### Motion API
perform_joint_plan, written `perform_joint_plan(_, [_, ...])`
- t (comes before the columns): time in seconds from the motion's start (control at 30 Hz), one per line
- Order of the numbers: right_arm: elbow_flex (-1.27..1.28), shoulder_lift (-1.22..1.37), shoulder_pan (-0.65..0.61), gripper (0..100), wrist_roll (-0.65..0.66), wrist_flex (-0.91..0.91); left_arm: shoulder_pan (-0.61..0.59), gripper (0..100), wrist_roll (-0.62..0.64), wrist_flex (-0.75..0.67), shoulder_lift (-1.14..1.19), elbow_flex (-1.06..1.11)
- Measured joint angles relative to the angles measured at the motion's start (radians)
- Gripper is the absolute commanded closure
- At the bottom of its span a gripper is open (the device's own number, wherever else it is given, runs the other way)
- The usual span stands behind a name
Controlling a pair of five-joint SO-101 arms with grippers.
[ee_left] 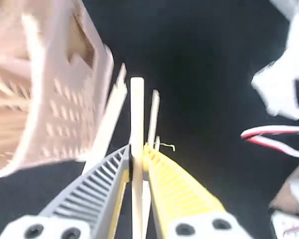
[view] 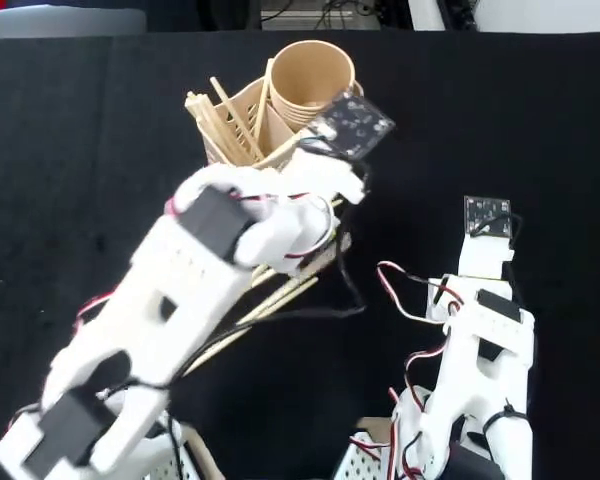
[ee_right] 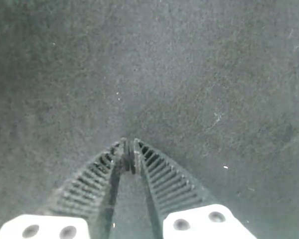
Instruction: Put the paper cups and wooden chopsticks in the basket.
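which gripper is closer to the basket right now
Left. The left gripper, shut on chopsticks, sits right beside the basket. The right gripper is well apart from it, over the black table.

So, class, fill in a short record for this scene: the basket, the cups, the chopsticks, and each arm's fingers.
basket: on the black table, far side from the arms
cups: stacked, inside the basket
stored chopsticks: standing in the basket
held chopsticks: beside the basket, outside it
left fingers: shut on the held chopsticks
right fingers: shut, holding nothing, over the bare table
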Motion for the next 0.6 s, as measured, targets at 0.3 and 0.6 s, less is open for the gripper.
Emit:
perform_joint_plan(0.3, [0.000,0.000,0.000,97.6,0.000,0.000,-0.081,97,0.000,-0.104,-0.215,0.000])
perform_joint_plan(0.6, [0.000,0.000,0.000,97.6,0.000,0.000,-0.160,97,0.110,-0.353,-0.394,-0.080])
